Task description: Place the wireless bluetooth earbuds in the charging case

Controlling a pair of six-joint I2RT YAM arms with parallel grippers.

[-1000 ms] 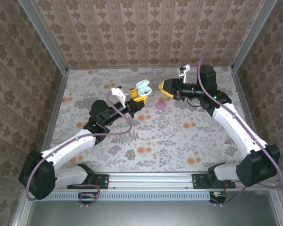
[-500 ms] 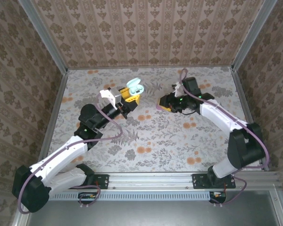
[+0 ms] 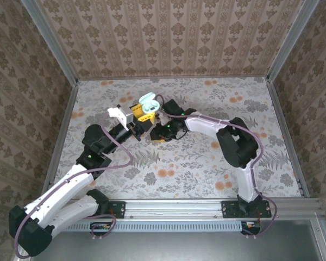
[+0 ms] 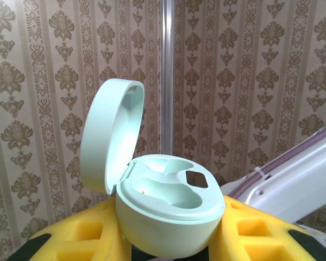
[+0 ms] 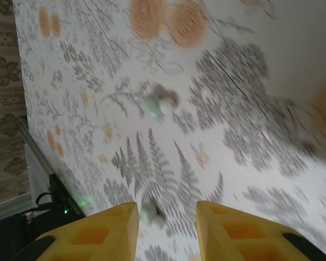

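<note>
A mint-green charging case (image 4: pixel 168 204) sits between the yellow fingers of my left gripper (image 4: pixel 168 242), which is shut on it. Its lid (image 4: pixel 110 136) stands open and both wells are empty. From above, the case (image 3: pixel 148 101) is held over the back middle of the table by the left gripper (image 3: pixel 143 115). My right gripper (image 3: pixel 162 132) hangs low just right of it, open. In the blurred right wrist view, one tiny pale earbud (image 5: pixel 150 213) lies on the table just ahead of the right gripper (image 5: pixel 165 231), near its left finger. A second pale earbud (image 5: pixel 157 104) lies farther ahead. The pinkish-purple bud is hidden.
The table (image 3: pixel 206 163) has a floral cloth and is walled by patterned panels on three sides. The right arm's forearm (image 3: pixel 206 122) stretches across the back middle, close to the left gripper. A metal rail (image 3: pixel 168 207) runs along the near edge.
The right arm has swung from the back right across to the middle and dropped low beside the left gripper. The left arm has drawn the case a little leftward.
</note>
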